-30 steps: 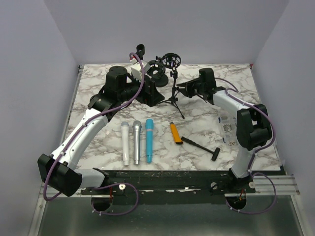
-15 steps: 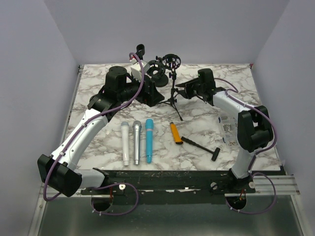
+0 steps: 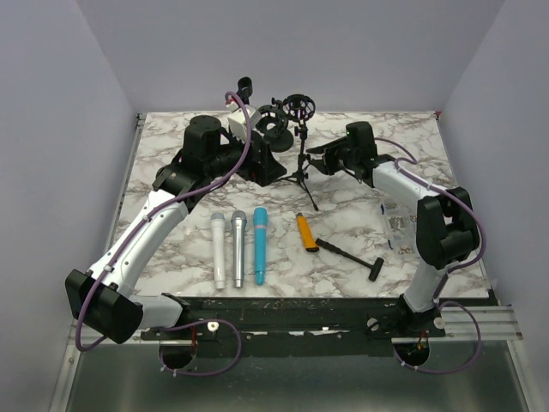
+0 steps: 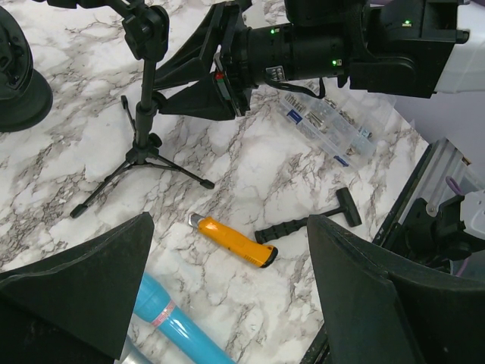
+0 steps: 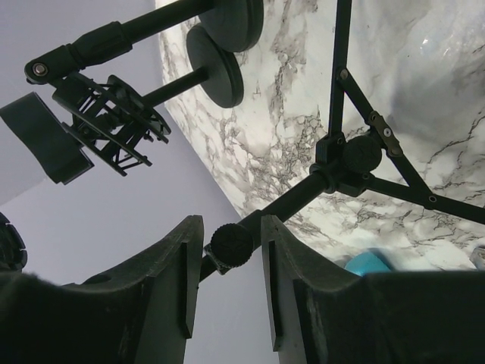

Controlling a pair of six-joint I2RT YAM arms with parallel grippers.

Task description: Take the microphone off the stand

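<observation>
Marble table [image 3: 360,232]: right gripper [image 5: 231,227] level, fingers [image 5: 170,265] apart astride stand [image 5: 288,200] (left gripper [image 4: 231,227] agape).

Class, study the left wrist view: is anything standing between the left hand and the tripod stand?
Nothing visible blocks it. Only bare table lies between the open left hand and the stand. The right hand straddles the stand's pole from the far side, and the orange knife lies flat on the table, nearer the right hand.
</observation>
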